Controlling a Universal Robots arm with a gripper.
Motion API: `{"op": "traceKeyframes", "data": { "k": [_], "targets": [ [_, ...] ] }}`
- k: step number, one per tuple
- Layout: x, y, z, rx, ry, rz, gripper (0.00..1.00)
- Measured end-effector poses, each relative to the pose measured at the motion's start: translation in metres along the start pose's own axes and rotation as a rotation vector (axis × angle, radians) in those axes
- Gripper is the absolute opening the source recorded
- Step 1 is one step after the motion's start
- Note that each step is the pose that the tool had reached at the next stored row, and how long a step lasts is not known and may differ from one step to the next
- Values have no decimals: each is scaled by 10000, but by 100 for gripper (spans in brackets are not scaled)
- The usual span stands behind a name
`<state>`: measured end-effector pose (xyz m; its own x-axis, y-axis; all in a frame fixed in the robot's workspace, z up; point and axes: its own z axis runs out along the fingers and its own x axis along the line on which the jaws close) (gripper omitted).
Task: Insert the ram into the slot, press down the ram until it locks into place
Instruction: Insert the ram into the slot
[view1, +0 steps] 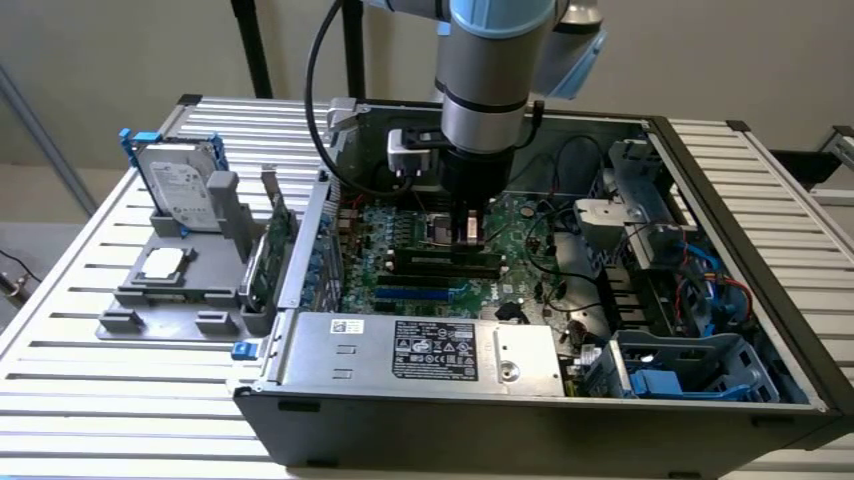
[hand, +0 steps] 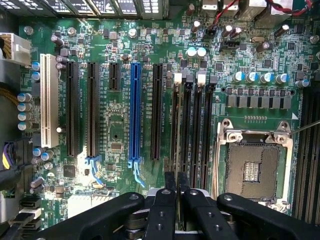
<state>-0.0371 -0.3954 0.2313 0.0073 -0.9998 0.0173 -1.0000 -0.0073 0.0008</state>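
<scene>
Fingers (hand: 164, 205) narrow, nearly together, at one end of the ram (hand: 176, 140). Slatted tabletop (view1: 54, 360) carries the open computer case (view1: 534, 430), and the arm (view1: 494, 60) reaches straight down into it. Green motherboard (hand: 120, 125) lies inside. Ram stands edge-on in the black memory slot (hand: 177, 78) on the side toward the blue slot (hand: 134, 110), with more black sockets alongside. Cannot tell whether the end clips have latched.

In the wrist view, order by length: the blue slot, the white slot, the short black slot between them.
1. the blue slot
2. the white slot, only slightly shorter
3. the short black slot
</scene>
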Motion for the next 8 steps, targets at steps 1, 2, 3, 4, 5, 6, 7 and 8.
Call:
{"op": "traceKeyframes", "data": {
  "k": [1, 2, 3, 4, 5, 6, 7, 8],
  "targets": [
    [0, 0, 1, 3, 4, 0, 13],
    [0, 0, 2, 6, 10, 0, 13],
    [0, 0, 3, 8, 16, 0, 13],
    [0, 0, 4, 11, 22, 0, 13],
    [0, 0, 6, 15, 27, 0, 13],
    [0, 0, 8, 21, 33, 1, 13],
    [0, 0, 9, 26, 38, 0, 13],
    [0, 0, 11, 30, 42, 0, 13]
  ]
}}
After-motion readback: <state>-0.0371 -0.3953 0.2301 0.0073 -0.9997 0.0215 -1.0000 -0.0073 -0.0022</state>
